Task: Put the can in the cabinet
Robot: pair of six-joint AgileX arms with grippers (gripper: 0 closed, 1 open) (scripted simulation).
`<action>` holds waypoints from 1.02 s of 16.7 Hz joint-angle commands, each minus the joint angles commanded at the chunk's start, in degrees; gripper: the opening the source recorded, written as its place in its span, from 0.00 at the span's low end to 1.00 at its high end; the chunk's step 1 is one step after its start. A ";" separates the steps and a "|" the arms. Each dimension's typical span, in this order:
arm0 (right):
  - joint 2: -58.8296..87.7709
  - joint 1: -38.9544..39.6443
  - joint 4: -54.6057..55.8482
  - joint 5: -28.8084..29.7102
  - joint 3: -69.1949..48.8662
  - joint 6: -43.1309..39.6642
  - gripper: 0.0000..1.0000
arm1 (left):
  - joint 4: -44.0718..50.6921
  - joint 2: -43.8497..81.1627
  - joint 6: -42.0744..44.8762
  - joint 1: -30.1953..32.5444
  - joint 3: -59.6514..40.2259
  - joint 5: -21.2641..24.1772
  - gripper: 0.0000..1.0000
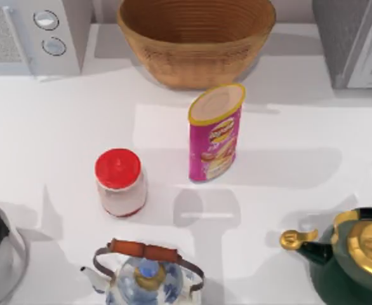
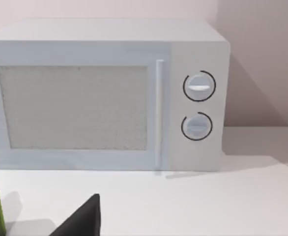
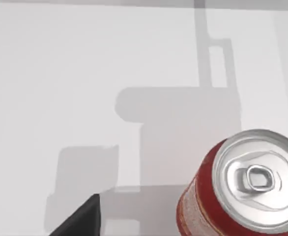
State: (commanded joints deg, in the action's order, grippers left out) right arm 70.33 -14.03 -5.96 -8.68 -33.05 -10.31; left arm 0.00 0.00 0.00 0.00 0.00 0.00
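A: Where is the can (image 1: 215,132) standing?

B: Upright on the tabletop below the right wrist camera, out of the top view. Its long axis runs vertical, the silver top with its pull tab facing up toward the right wrist camera.

A: What could go wrong?

B: It is short and round, but a glancing touch could still topple it. The grey cabinet (image 1: 354,41) sits at the rear right corner, and carrying the can there risks clipping the basket.

A: And the grippers?

B: Neither wrist view reveals how the jaws stand, so that cannot be told. The right wrist view looks at the red soda can (image 3: 242,189); the left faces the microwave (image 2: 104,96).
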 joint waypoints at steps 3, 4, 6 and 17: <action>7.49 -1.66 -1.02 -0.80 -2.22 -1.12 1.00 | 0.00 0.00 0.00 0.00 0.00 0.00 1.00; 9.01 -2.06 -1.27 -0.95 -2.56 -1.35 1.00 | 0.00 0.00 0.00 0.00 0.00 0.00 1.00; 10.28 -2.44 -1.50 -1.06 -2.77 -1.54 1.00 | 0.00 0.00 0.00 0.00 0.00 0.00 1.00; 19.13 -0.48 4.97 0.22 -5.51 0.17 1.00 | 0.00 0.00 0.00 0.00 0.00 0.00 1.00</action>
State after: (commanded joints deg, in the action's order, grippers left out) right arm 89.46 -14.51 -1.00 -8.46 -38.56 -10.15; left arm 0.00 0.00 0.00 0.00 0.00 0.00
